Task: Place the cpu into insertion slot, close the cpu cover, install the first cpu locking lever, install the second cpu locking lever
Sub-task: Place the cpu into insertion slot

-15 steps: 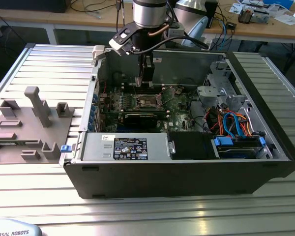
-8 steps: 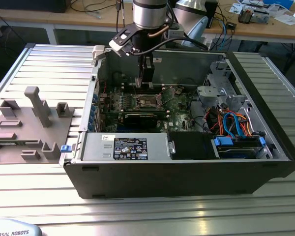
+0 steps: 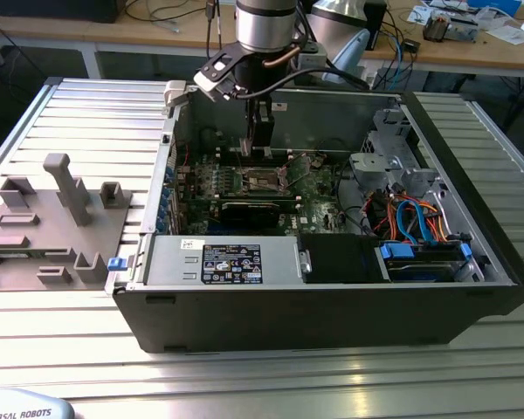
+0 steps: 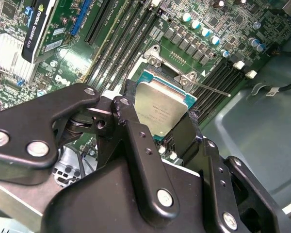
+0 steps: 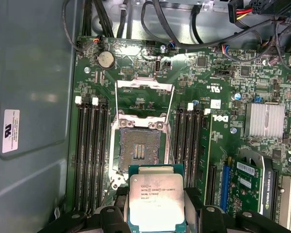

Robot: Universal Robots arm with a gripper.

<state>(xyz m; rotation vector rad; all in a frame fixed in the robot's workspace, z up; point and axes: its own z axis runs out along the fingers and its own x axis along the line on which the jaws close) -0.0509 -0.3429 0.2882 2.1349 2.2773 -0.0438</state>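
One of four steps in hand: gripper point(image 5: 160, 216) pinches the cpu point(image 5: 156, 201) by two edges, near the bare insertion slot point(image 5: 138, 148), unseated. Seating likely needs square alignment.

Ribbed metal table point(image 3: 262, 375), cluttered wooden benches point(image 3: 493, 54)
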